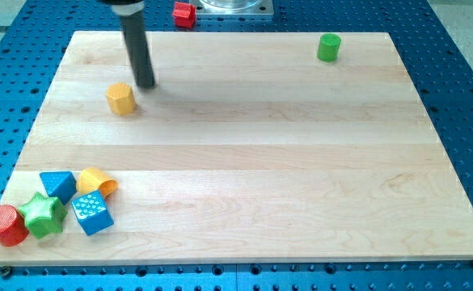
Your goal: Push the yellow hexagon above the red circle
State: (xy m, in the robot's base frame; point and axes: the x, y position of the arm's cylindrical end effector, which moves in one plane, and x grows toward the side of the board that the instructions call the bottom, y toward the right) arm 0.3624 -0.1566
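**Tip moving just off the yellow hexagon**

Rod down on the board, my tip (145, 85) bare and holding nothing, no jaws to speak of. Far down toward the view's bottom-left of it sits the red circle (5, 225), hard by a green star (44, 213). Nearer, just to the view's lower left of my tip, sits the yellow hexagon (120, 98), close but seemingly not touching. It looks light, rigid and quick to slide, so I'd push square on a flat face, or it may spin away.
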